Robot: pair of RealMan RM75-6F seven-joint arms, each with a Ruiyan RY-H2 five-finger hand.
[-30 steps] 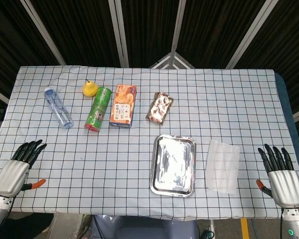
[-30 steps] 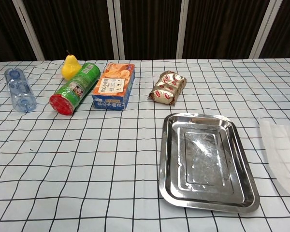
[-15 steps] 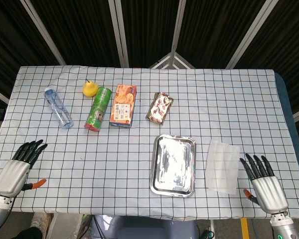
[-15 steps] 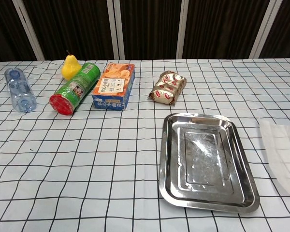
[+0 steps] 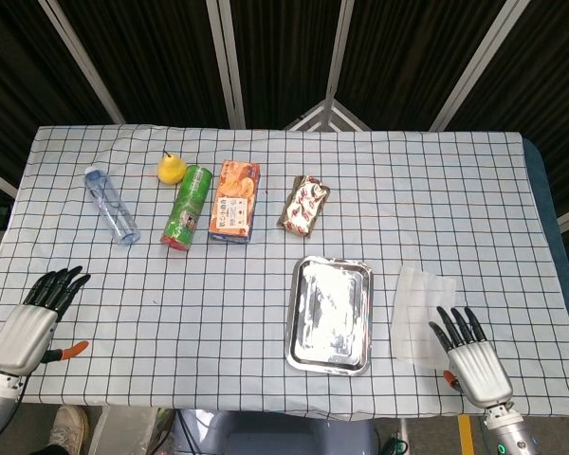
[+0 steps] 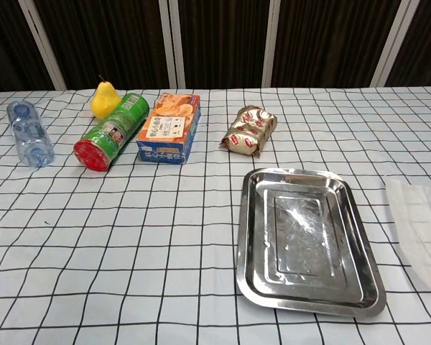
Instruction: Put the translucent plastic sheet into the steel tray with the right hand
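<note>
The translucent plastic sheet [image 5: 417,310] [image 6: 421,229] lies flat on the checked cloth, just right of the steel tray [image 5: 330,314] [image 6: 306,240]. The tray holds nothing but glare. My right hand [image 5: 471,361] hovers at the table's front edge, fingers spread and open, its fingertips over the sheet's near right corner. My left hand [image 5: 33,321] hovers open at the front left corner, far from the tray. Neither hand shows in the chest view.
Along the back stand a clear bottle [image 5: 111,204], a yellow pear [image 5: 172,169], a green can [image 5: 188,207] lying down, an orange box [image 5: 234,200] and a foil snack pack [image 5: 305,204]. The table's front edge is near the sheet.
My right hand has slid left and toward the front edge, from beside the sheet to over its near right corner. The left hand and all objects stayed put.
</note>
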